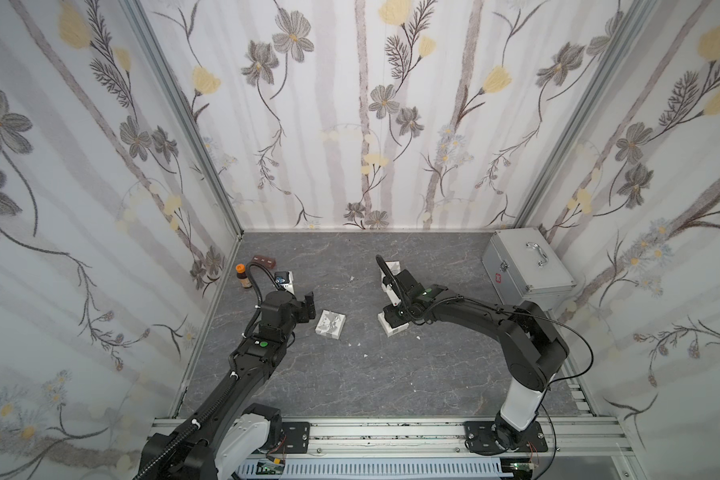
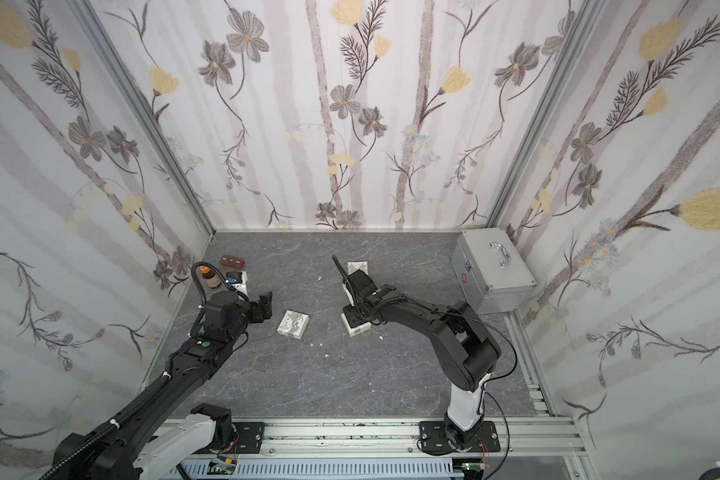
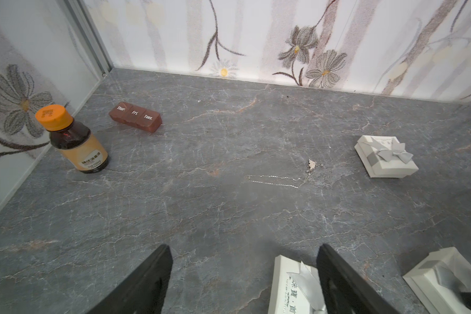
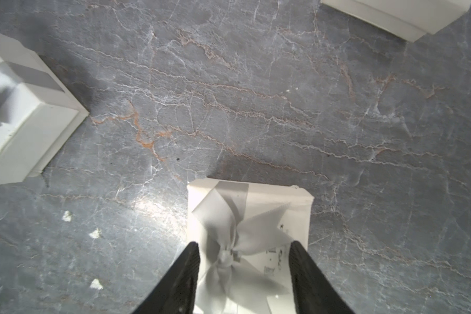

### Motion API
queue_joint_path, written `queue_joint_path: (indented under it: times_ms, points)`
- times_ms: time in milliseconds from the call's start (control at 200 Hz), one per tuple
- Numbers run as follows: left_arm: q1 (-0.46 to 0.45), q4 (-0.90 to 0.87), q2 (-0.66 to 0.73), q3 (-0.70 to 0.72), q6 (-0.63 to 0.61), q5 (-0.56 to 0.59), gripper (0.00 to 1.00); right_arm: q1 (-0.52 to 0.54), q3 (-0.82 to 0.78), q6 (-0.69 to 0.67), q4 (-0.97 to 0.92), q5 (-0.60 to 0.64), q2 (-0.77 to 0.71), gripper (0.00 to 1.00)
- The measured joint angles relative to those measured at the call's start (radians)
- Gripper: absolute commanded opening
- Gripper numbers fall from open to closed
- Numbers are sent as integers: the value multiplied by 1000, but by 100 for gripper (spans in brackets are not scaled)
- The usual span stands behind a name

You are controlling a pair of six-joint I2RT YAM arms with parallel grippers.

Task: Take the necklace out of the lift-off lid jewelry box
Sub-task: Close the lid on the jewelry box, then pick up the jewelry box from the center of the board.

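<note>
The necklace [image 3: 272, 180] lies stretched out on the grey table [image 3: 201, 217], in the open, a little short of the far box [image 3: 386, 157]. The left gripper [image 3: 244, 250] hangs above the table, fingers spread wide, holding nothing. The right gripper [image 4: 245, 244] has its fingers half apart astride a bowed box [image 4: 250, 206]; whether they pinch it, I cannot tell.

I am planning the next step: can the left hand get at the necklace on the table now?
Probably yes. The necklace lies flat on the bare table, ahead of the open left hand, and nothing stands between them. The thin chain may be hard to pinch.
</note>
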State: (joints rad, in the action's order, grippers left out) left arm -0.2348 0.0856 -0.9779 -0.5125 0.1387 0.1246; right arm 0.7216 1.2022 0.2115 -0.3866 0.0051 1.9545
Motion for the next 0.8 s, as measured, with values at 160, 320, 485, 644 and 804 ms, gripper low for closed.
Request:
queue_joint_path:
  times_ms: [160, 320, 485, 644, 804]
  points:
    - [60, 26, -51, 3, -5, -16, 88, -68, -19, 0, 38, -73, -96, 60]
    - [118, 69, -116, 8, -31, -21, 95, -204, -114, -8, 139, -125, -233, 62]
    - [170, 143, -203, 25, -56, -20, 100, -377, -283, -14, 296, -126, -409, 73]
    - [198, 277, -291, 67, -61, -21, 100, -507, -457, -23, 491, -79, -558, 86]
    - [203, 390, -358, 97, -65, -25, 100, -613, -596, -22, 616, -45, -632, 84]
